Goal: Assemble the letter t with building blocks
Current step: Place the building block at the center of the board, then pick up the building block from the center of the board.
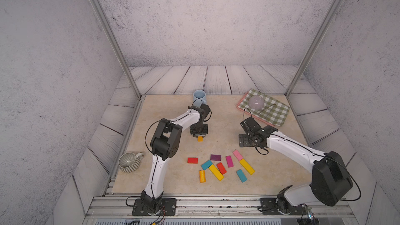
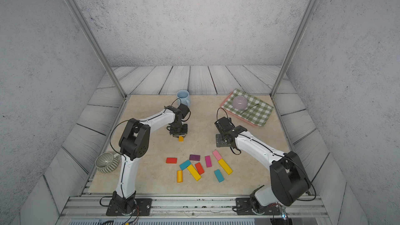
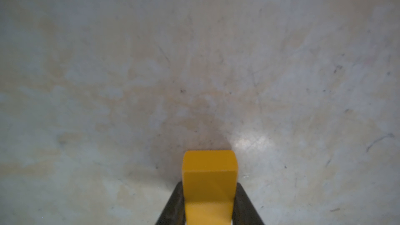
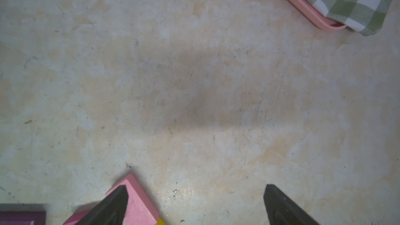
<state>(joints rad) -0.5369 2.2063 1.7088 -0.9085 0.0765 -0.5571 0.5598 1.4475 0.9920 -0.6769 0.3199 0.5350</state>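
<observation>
My left gripper pinches the orange block by its two long sides above the bare bench, with free room all around. My right gripper stands spread wide, one finger over the end of the pink block. The other blocks lie scattered near the front edge.

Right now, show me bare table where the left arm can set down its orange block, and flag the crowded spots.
Free: the bare table between the left gripper, shut on the orange block, and the open right gripper, back to the blue mug and checked cloth. Crowded: the loose blocks nearer the front edge.
</observation>
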